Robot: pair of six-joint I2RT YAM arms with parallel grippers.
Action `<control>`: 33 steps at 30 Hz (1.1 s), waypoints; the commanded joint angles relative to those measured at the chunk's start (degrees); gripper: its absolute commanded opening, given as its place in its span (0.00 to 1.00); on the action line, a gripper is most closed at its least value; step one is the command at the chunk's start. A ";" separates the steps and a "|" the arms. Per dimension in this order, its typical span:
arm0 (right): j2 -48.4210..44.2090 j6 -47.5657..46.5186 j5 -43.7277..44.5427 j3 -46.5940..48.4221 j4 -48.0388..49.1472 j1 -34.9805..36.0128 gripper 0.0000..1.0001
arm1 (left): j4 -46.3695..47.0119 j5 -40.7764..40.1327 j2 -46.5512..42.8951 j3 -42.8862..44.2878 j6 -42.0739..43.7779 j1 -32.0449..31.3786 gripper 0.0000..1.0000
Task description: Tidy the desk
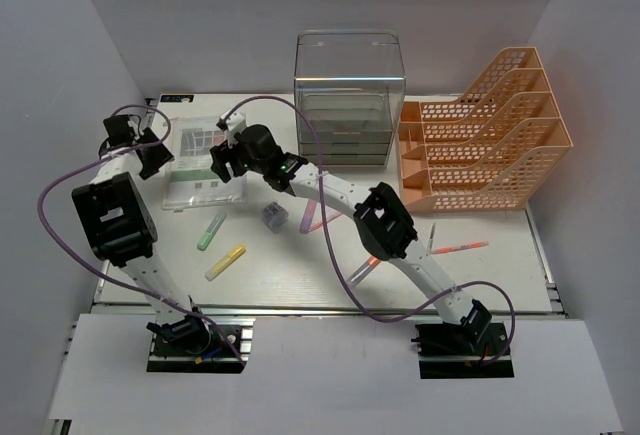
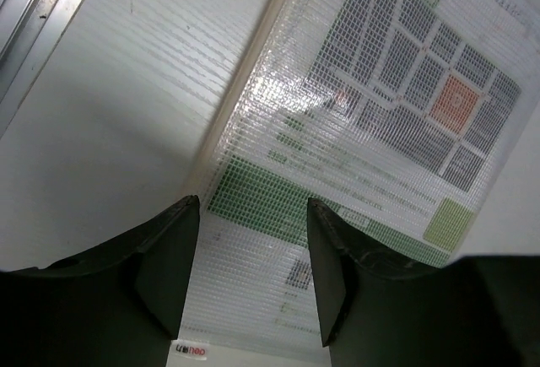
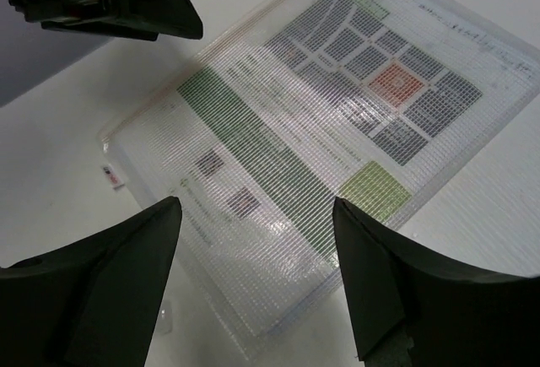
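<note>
Above the back-left corner of the tabletop [image 1: 480, 275], the left claw [image 2: 251, 215] and right claw [image 3: 255, 211] hung apart, empty, over the mesh pouch [image 1: 200, 160] lying there. Filing that pouch seemed in hand; the next move called for pinching an edge.

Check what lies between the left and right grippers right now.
The clear mesh pouch, flat on the desk, fills the gap: left gripper over its left edge, right gripper over its right. The top view shows it.
</note>
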 commanded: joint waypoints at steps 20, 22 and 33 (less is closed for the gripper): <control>6.78 11.42 2.93 2.35 2.82 -2.42 0.83 | 0.07 0.65 6.91 3.74 6.32 0.06 0.70; 7.05 12.65 2.84 2.44 2.65 -2.69 0.84 | 0.59 1.17 7.44 3.21 6.41 0.06 0.70; 8.02 15.03 7.05 2.52 1.06 -3.39 0.85 | 0.86 4.86 9.82 2.86 7.64 0.06 0.71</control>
